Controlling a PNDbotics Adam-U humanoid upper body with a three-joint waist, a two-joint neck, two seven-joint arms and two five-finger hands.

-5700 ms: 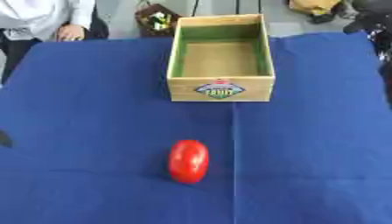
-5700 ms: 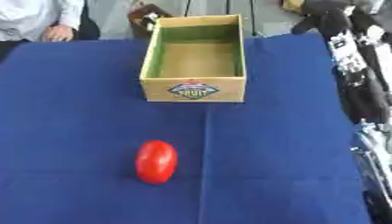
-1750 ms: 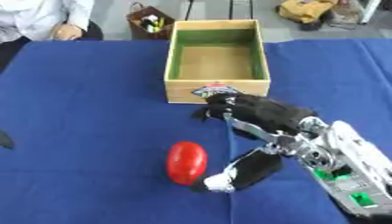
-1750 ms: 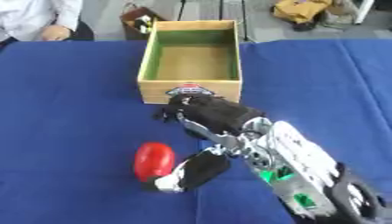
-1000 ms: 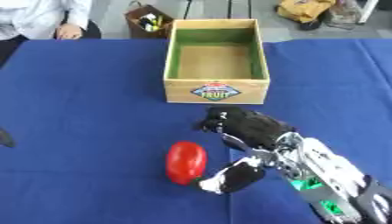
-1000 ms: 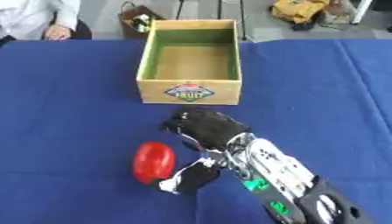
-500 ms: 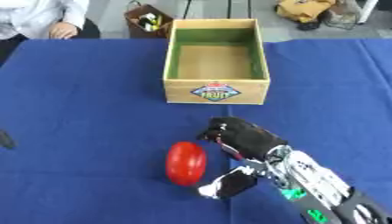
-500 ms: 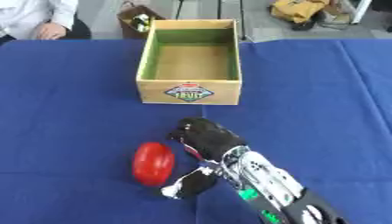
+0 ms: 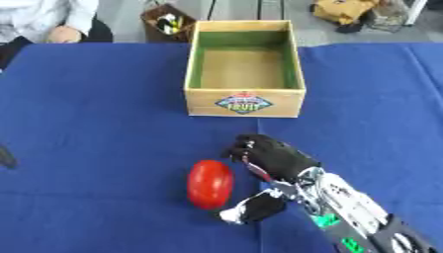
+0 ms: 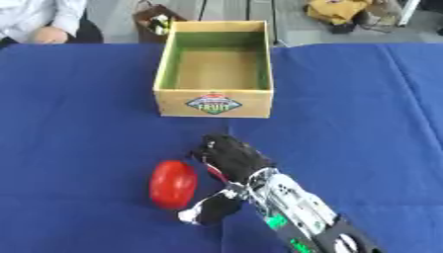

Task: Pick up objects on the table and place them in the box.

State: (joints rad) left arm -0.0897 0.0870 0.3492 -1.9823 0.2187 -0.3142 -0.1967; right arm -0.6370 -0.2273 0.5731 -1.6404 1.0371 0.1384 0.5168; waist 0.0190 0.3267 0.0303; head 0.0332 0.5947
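A red oval object (image 9: 210,184) lies on the blue tablecloth (image 9: 95,123), well short of the wooden box (image 9: 245,102), whose green-lined inside shows only its bare floor. The right hand (image 9: 273,160) reaches in from the lower right and sits just beside the object's right side, fingers (image 9: 243,148) curled above it and thumb (image 9: 252,210) spread below, not closed on it. Nothing lies between object and box; a small dark basket (image 9: 167,23) stands beyond the table's far edge.
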